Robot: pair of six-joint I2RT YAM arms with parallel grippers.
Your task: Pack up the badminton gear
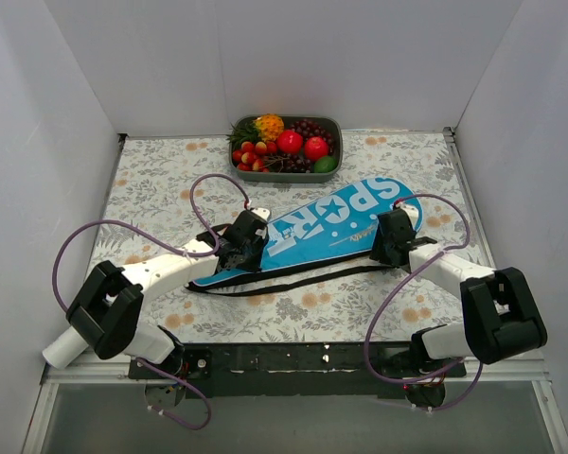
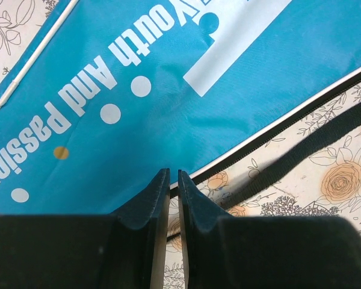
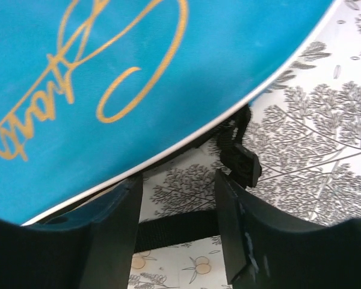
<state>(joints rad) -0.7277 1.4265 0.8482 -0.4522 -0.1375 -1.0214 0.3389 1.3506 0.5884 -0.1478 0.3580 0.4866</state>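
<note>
The long blue bag (image 1: 312,227) lettered "SPORT" lies flat and slantwise across the middle of the table, and it also shows in the left wrist view (image 2: 168,90) and the right wrist view (image 3: 108,72). My left gripper (image 1: 241,248) is at the bag's narrow near-left end. Its jaws (image 2: 174,174) are closed to a thin slit at the bag's white-piped zipper edge, with nothing seen between them. My right gripper (image 1: 390,241) is at the wide end. It is open (image 3: 177,180) and straddles the black strap (image 3: 174,227). The rackets are out of view, and the shuttlecock tube is at the near-left table edge.
The bag's black strap (image 1: 293,281) trails along the floral cloth in front of the bag, with a black buckle (image 3: 243,164) by my right fingers. A grey tray (image 1: 339,140) of colourful fruit stands at the back centre. White walls enclose the table.
</note>
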